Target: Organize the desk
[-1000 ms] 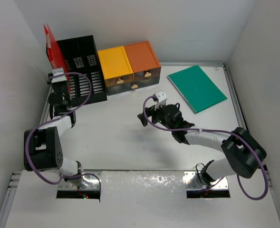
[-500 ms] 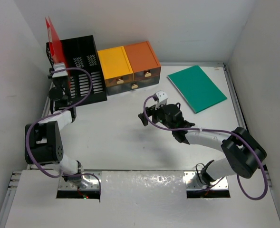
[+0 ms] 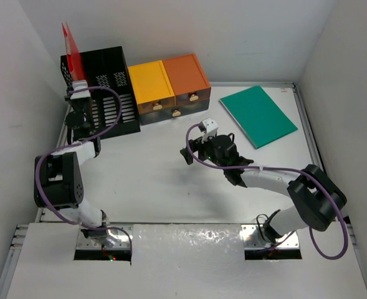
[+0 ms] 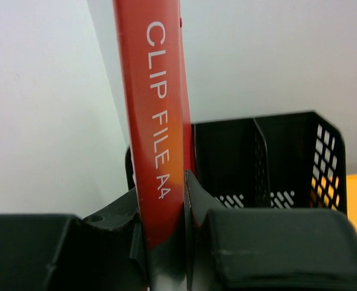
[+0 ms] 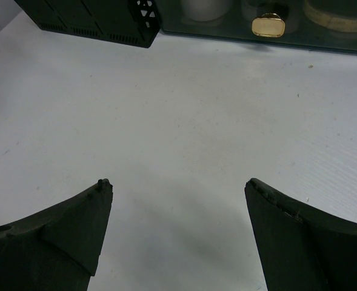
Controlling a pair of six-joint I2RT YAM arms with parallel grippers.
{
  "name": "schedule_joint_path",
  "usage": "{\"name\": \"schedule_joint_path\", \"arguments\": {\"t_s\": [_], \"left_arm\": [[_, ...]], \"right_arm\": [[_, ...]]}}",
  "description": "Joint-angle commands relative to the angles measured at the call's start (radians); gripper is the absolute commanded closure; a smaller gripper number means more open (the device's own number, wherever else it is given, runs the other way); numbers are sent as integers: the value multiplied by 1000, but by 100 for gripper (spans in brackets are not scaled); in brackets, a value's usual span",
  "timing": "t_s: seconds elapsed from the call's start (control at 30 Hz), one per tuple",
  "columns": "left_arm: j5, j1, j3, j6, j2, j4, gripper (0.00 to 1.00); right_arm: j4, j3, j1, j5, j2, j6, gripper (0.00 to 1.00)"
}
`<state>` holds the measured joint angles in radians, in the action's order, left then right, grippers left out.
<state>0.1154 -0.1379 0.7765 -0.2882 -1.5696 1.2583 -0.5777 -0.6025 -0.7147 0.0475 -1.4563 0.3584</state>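
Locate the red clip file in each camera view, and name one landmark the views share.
Top external: red clip file, far upper left, upright at the black rack's left end.
Left wrist: centre-left, upright, pinched by the left end effector.
Right wrist: not in it.
Shared landmark: the black rack, visible in all three.

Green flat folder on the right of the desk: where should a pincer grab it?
The green flat rectangular folder lies flat and thin on the white desk, so probably pinch its near-left long edge, coming low from the left, where the open right pincer is.
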Motion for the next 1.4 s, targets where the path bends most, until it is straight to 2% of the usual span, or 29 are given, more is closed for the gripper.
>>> {"name": "schedule_joint_path", "arguments": {"t_s": [0.0, 0.53, 0.6, 0.7, 0.73, 0.77, 0.83, 0.93, 0.97, 1.03, 1.17, 1.23, 1.27, 1.33, 1.37], "left_arm": [[-10, 9, 49, -2, -13, 115, 100], [-34, -26, -34, 63, -70, 101, 100], [-33, -29, -33, 78, -70, 75, 100], [-33, -29, 6, 118, -38, -64, 100], [-17, -29, 35, 135, -32, -132, 96], [-7, -29, 67, 155, -26, -295, 77], [21, -29, 167, 199, -26, -489, 63], [18, -31, 170, 208, 6, -499, 40], [14, -31, 146, 210, 34, -491, 28], [-3, -31, 141, 215, 60, -522, 20], [-22, -31, 188, 237, 109, -638, 18], [-36, -29, 204, 245, 121, -695, 17], [-39, -31, 219, 254, 132, -714, 17], [-65, -29, 236, 258, 148, -784, 17], [-80, -31, 253, 258, 169, -807, 17]], "right_arm": [[-17, -37, 8, -11, 7, -3, 12], [1, -39, 6, -28, 7, 2, 12], [7, -39, 8, -26, 8, 1, 12], [18, -37, 8, -14, 14, -2, 9], [21, -39, 11, -6, 17, -3, 6], [24, -37, 12, 2, 16, 1, 5], [39, -46, 24, 5, 20, 4, 1], [114, -71, 57, -6, 42, 1, 1], [159, -80, 67, -9, 51, -1, 1], [206, -83, 115, -17, 88, 1, 1], [330, -63, 222, 51, 178, -6, 1], [351, -51, 328, 42, 227, 7, 1], [345, -31, 369, 11, 238, 40, 1], [305, -2, 548, -102, 240, 111, 1], [217, 42, 608, -253, 222, 216, 1]]}}
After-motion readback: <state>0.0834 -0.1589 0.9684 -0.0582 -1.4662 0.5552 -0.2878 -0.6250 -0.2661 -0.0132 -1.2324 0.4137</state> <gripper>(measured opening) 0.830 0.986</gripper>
